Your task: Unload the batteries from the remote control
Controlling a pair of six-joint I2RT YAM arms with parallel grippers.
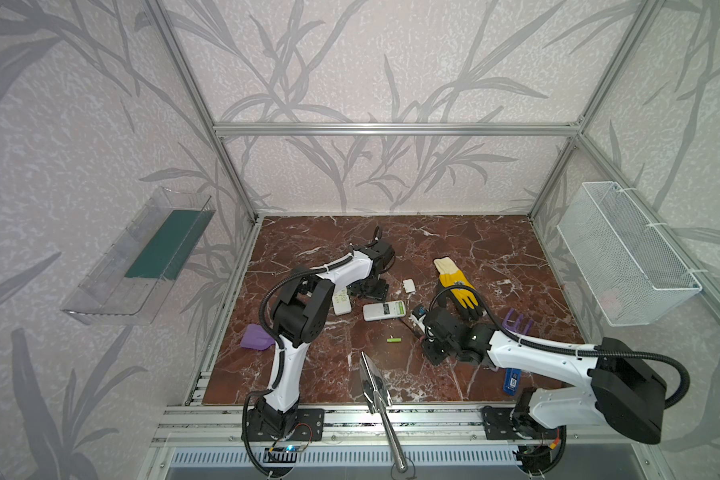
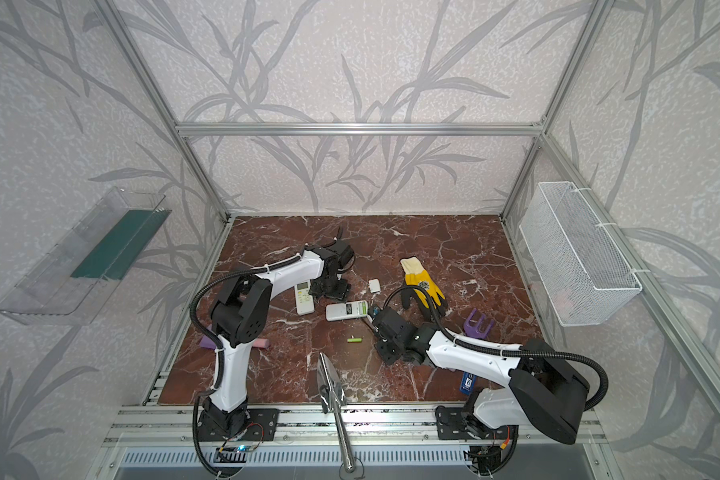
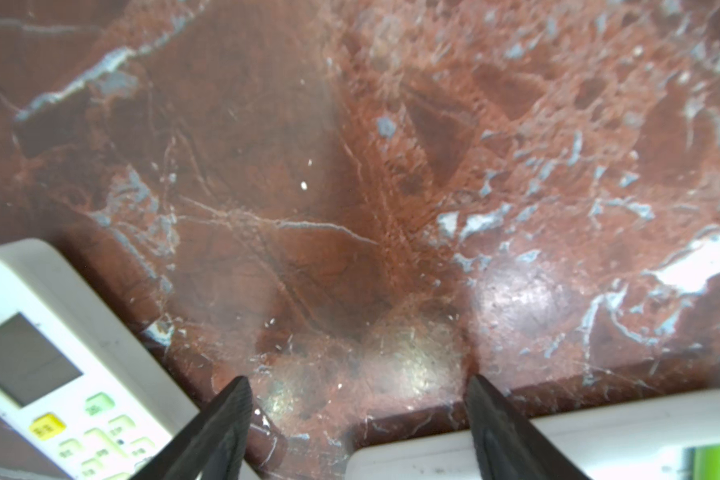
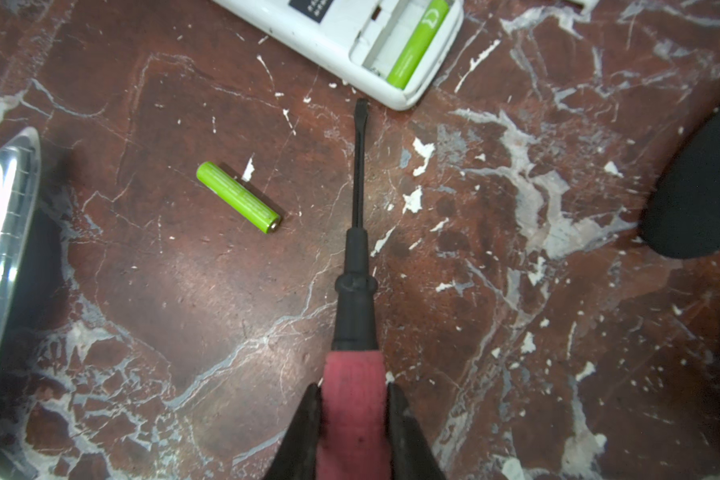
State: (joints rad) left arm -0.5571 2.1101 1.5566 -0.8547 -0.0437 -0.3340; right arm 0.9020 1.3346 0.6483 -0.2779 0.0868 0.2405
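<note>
A white remote control (image 1: 383,310) lies face down mid-table with its battery bay uncovered. One lime green battery (image 4: 418,45) sits in the bay. A second lime green battery (image 1: 395,340) lies loose on the marble in front of it. My right gripper (image 4: 354,399) is shut on the pink handle of a screwdriver (image 4: 358,208), whose black tip rests just short of the remote's end (image 4: 341,41). My left gripper (image 3: 358,399) hangs open over bare marble between this remote (image 3: 599,440) and a second, face-up remote (image 3: 59,374), holding nothing. No yellow batteries show.
A small white battery cover (image 1: 409,285) lies behind the remotes. To the right are a yellow-and-black glove (image 1: 458,286) and a purple hand rake (image 1: 516,322). A metal trowel (image 1: 373,382) lies at the front edge, a purple item (image 1: 255,336) at the left. A wire basket (image 1: 628,257) hangs on the right wall.
</note>
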